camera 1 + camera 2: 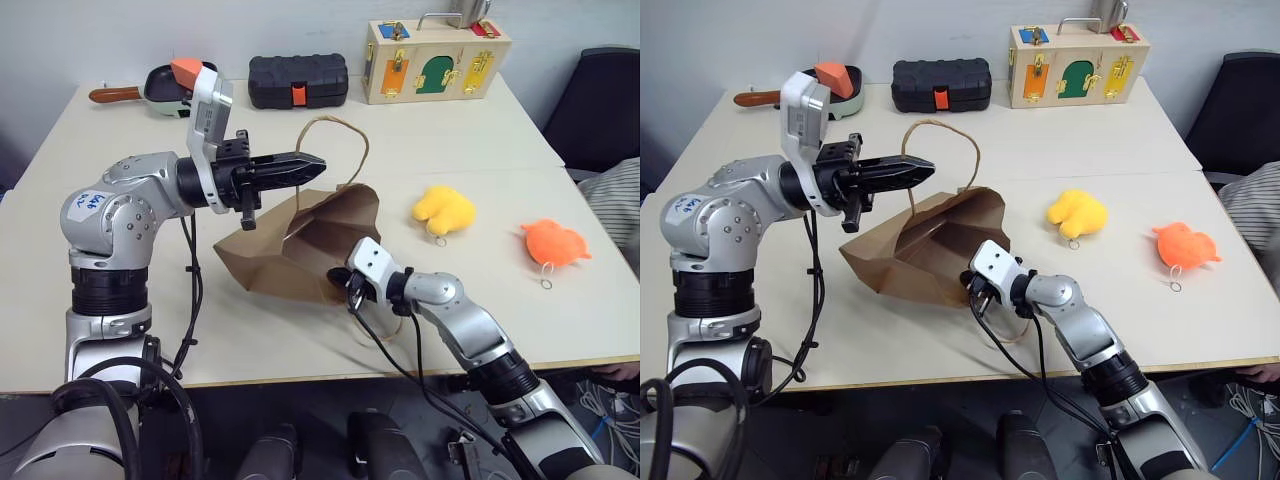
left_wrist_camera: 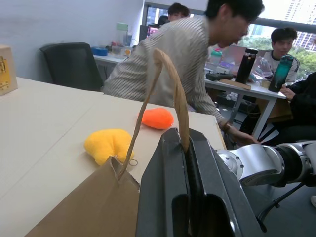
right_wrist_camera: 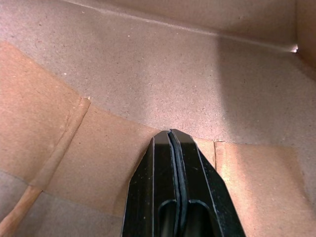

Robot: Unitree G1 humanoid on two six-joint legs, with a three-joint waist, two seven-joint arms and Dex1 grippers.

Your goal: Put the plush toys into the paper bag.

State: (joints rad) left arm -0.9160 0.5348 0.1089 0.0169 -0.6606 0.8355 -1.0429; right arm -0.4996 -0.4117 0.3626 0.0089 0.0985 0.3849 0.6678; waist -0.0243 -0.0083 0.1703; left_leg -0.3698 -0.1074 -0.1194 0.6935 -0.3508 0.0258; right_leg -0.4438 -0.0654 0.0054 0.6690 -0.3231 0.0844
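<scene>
One marking could be made out: a small white sticker (image 1: 88, 205) on the shoulder housing of the robot's left arm carried blue handwriting, too small and slanted to read with confidence. The same sticker showed in the right eye view, equally unclear. Nothing legible stood on the paper bag (image 1: 300, 245), the black case (image 1: 297, 80), or the wooden latch box (image 1: 436, 60).
</scene>
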